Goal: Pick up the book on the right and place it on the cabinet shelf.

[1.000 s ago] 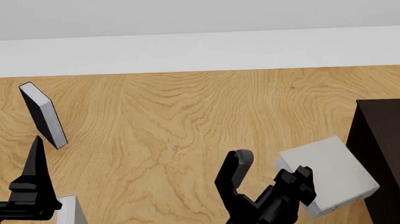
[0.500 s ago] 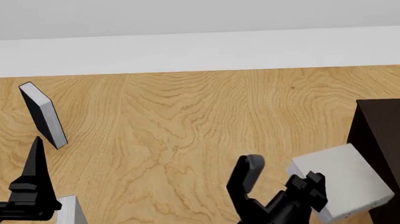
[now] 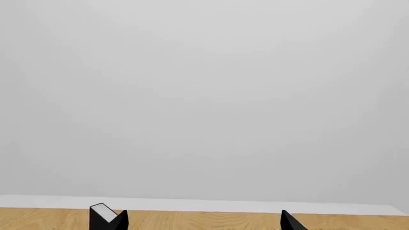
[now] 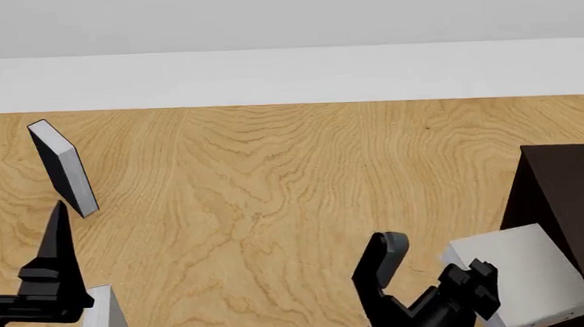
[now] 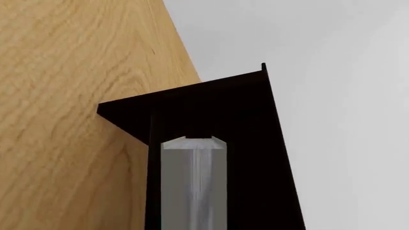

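Observation:
The light-grey book (image 4: 529, 282) hangs tilted at the lower right of the head view, with my right gripper (image 4: 472, 285) shut on its near edge. Its far corner reaches the front of the dark, almost black cabinet (image 4: 569, 188). The right wrist view looks along the book (image 5: 193, 187), which stands edge-on between dark fingers. Its front end is level with the cabinet shelf (image 5: 249, 124), seen as dark boards. My left gripper (image 4: 55, 240) is at the lower left, open and holding nothing. Its fingertips (image 3: 290, 223) are wide apart in the left wrist view.
A black-covered book (image 4: 64, 170) stands tilted on the wooden floor (image 4: 273, 179) at the far left, also showing as a black-covered book (image 3: 102, 213) beside a left fingertip. A slimmer grey book (image 4: 107, 319) stands under my left arm. A white wall base (image 4: 288, 75) runs behind.
My right gripper has carried the book to the right and lower in the head view, closer to the cabinet. The left arm and the other books have stayed put.

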